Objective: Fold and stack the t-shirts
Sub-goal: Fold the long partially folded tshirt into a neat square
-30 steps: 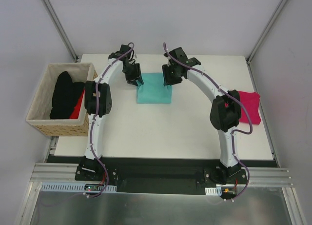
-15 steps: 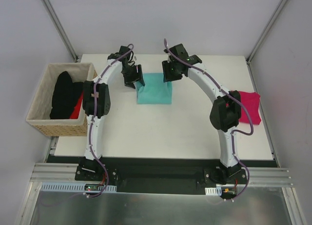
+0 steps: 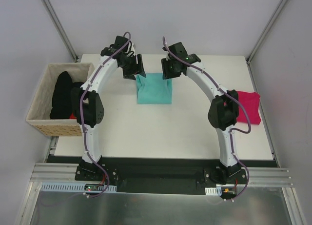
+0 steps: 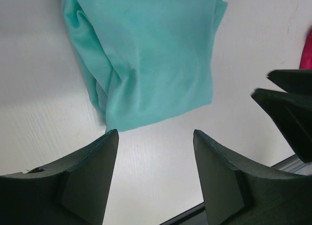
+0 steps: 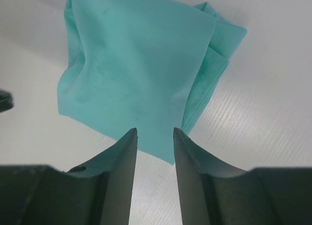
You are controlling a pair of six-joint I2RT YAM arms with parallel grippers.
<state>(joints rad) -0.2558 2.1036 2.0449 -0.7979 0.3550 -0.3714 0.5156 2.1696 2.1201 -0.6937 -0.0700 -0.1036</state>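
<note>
Teal t-shirt (image 3: 154, 88) folded, far-centre on worktop (image 3: 161, 132). Left claw (image 4: 156, 137) part open over its left edge. Right claw (image 5: 154, 133) part open, seemingly empty, over its right. Magenta t-shirt (image 3: 250, 106) further right, half-hidden by right arm (image 3: 222, 112).

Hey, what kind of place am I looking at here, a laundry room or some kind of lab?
Probably a robotics lab test cell: two robot arms bolted to a black base plate, a white table walled by plain grey panels, and a teal t-shirt laid out to practise on.
</note>
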